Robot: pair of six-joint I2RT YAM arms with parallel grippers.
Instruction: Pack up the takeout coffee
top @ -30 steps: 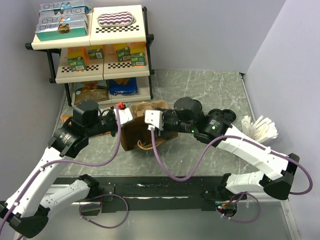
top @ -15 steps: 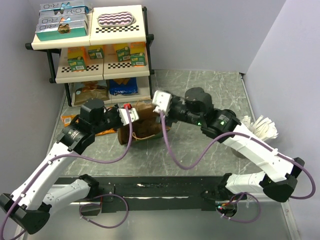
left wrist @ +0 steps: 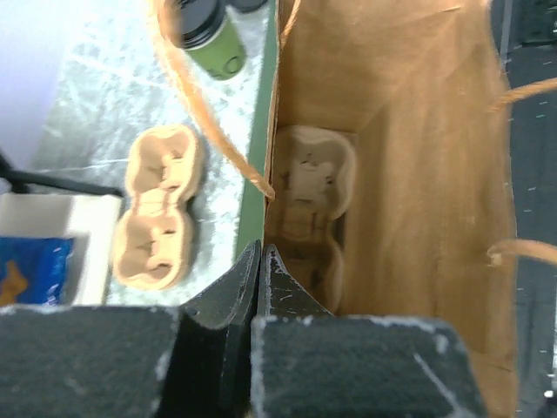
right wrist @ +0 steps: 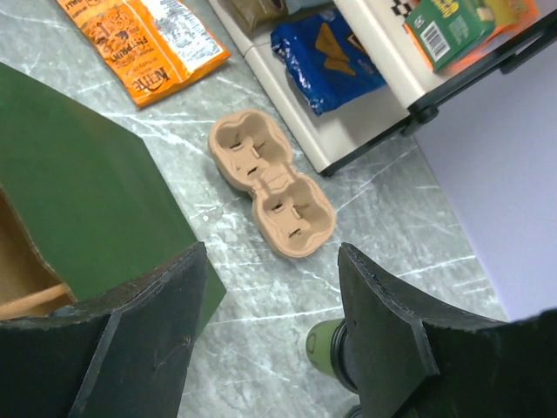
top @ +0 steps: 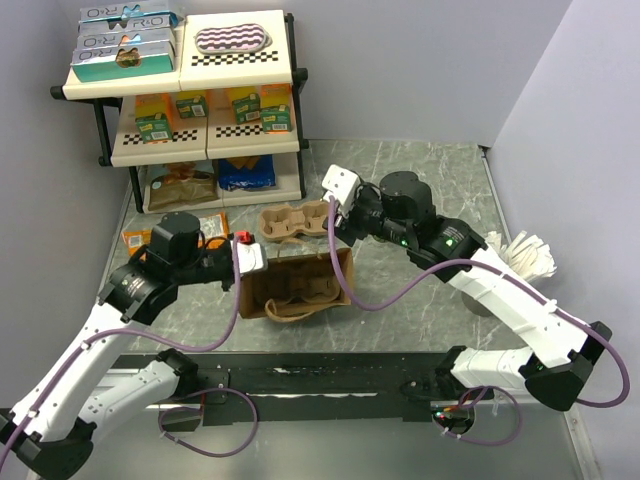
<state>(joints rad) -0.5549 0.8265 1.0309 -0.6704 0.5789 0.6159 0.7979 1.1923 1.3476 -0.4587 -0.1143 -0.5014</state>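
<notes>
The left gripper (left wrist: 259, 258) has its jaws pressed together on the top edge of a paper bag (left wrist: 426, 174), pinching the wall where the green outside meets the brown inside. The bag stands open on the grey marbled table (top: 420, 180), its twine handles hanging loose over the mouth. A brown pulp cup carrier (left wrist: 313, 187) sits flat at the bottom of the bag.

The right gripper (right wrist: 271, 252) hovers above the table with its jaws spread wide and nothing between them. Below it lies a second cup carrier (right wrist: 271, 193), empty, just beside the bag and in front of the rack (top: 200, 148).

The green cup (left wrist: 219, 52), topped with a black lid, stands upright on the table outside the bag, near the far end of the loose carrier but apart from it. In the right wrist view its green side and part of its lid show, partly behind one finger. In the overhead view the right arm hides it.

An orange snack packet (right wrist: 144, 35) lies on the table; its dark lettering can be read only in part. A blue chip bag (right wrist: 326, 57) rests on the rack's lowest shelf. Small green and orange boxes (top: 190, 103) fill the middle shelf, their print unreadable. The teal boxes (top: 120, 45) on top show the letters "R" and "O"; the rest cannot be made out.
</notes>
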